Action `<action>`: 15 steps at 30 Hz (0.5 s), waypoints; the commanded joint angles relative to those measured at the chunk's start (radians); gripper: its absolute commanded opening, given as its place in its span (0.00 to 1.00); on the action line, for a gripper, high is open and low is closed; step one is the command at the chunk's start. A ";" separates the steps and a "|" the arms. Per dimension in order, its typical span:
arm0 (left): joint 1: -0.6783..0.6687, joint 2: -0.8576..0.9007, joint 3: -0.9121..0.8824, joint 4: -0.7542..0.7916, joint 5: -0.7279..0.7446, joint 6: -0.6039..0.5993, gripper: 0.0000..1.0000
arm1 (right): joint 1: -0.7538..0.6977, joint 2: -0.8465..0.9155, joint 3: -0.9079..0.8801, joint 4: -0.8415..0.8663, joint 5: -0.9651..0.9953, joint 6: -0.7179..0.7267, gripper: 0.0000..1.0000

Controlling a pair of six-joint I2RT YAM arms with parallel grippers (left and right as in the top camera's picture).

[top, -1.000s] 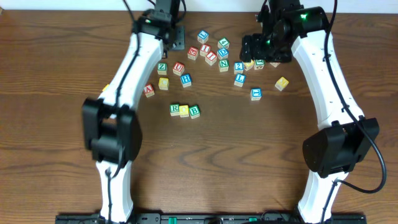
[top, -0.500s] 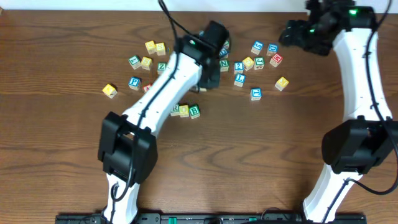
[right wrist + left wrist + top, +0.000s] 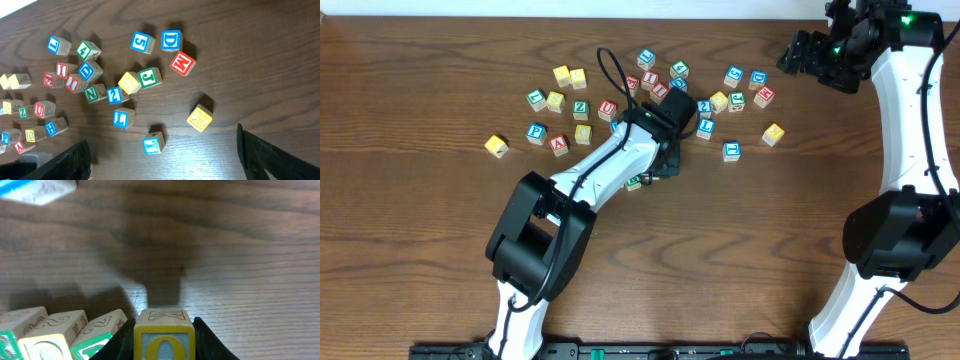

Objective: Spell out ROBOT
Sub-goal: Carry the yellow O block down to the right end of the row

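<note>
My left gripper (image 3: 164, 347) is shut on a yellow-edged block with a yellow O (image 3: 164, 339), low over the table. In the left wrist view the row of lettered blocks (image 3: 57, 330) lies just left of the held block, the nearest one with a green face (image 3: 97, 332). In the overhead view my left gripper (image 3: 656, 170) covers most of that row; only a green block (image 3: 633, 183) shows. My right gripper (image 3: 808, 58) is open and empty, high at the back right. Its fingers (image 3: 162, 165) frame the table in the right wrist view.
Loose letter blocks are scattered across the back of the table, from a yellow one (image 3: 497, 146) at the left to a yellow one (image 3: 773, 133) at the right. A blue block (image 3: 731, 151) lies right of my left gripper. The table's front half is bare wood.
My left arm swung from the back of the table through the pile to the right end of the row, now holding the O block. My right arm pulled back to the far right corner.
</note>
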 commanded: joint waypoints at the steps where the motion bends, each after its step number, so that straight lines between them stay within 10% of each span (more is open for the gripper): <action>1: -0.001 0.011 -0.028 0.016 -0.015 -0.047 0.26 | 0.010 -0.005 0.015 -0.004 -0.009 0.006 0.89; 15: -0.009 0.035 -0.065 0.089 -0.015 -0.080 0.31 | 0.018 -0.005 0.015 -0.008 -0.010 0.003 0.89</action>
